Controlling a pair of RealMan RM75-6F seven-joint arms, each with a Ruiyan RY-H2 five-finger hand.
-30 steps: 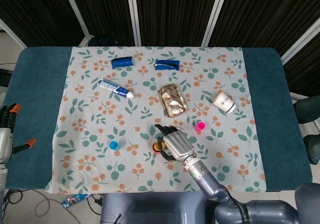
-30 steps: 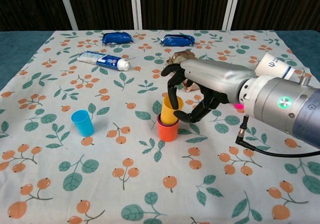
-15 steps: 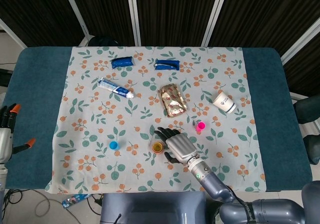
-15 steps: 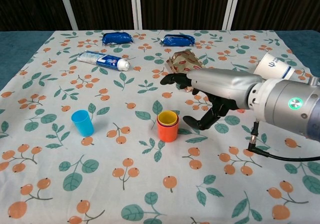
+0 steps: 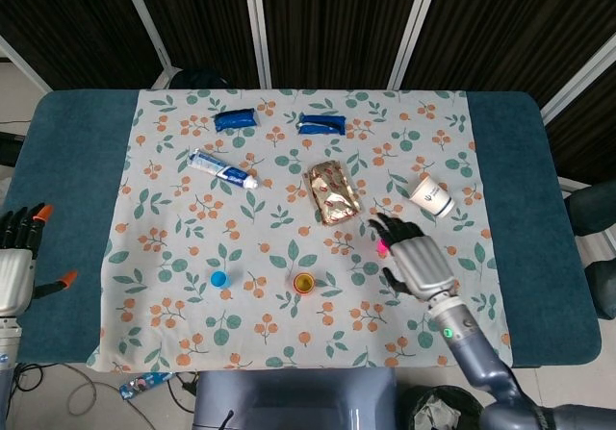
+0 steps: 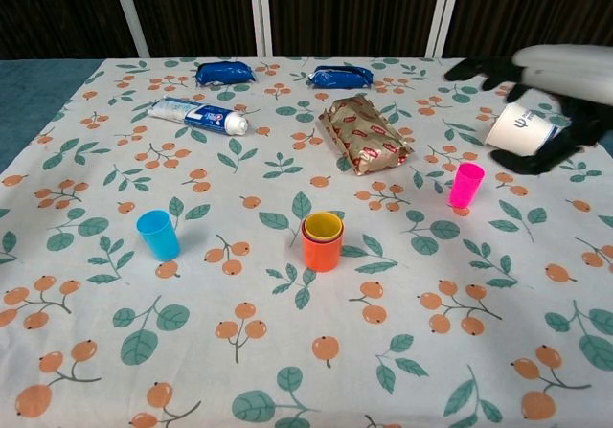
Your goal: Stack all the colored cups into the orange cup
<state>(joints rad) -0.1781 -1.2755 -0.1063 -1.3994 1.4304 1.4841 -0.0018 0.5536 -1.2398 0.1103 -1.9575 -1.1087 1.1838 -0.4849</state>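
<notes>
Now right robot hand (image 5: 416, 257) hovering above pink cup (image 6: 465, 184), fingers spread, holding nothing. Pink cup standing upright on tabletop (image 6: 287, 371), right of orange cup (image 6: 322, 248) — yellow cup (image 6: 322, 225) already nested inside. Blue cup (image 6: 158, 235) standing well left. Likely next: pink cup grasp. Advice — descend straight, close around cup's upper wall, avoid knocking white paper cup (image 6: 517, 126) lying nearby. Left robot hand (image 5: 17, 262) idling off tabletop's edge, fingers apart, empty.
</notes>
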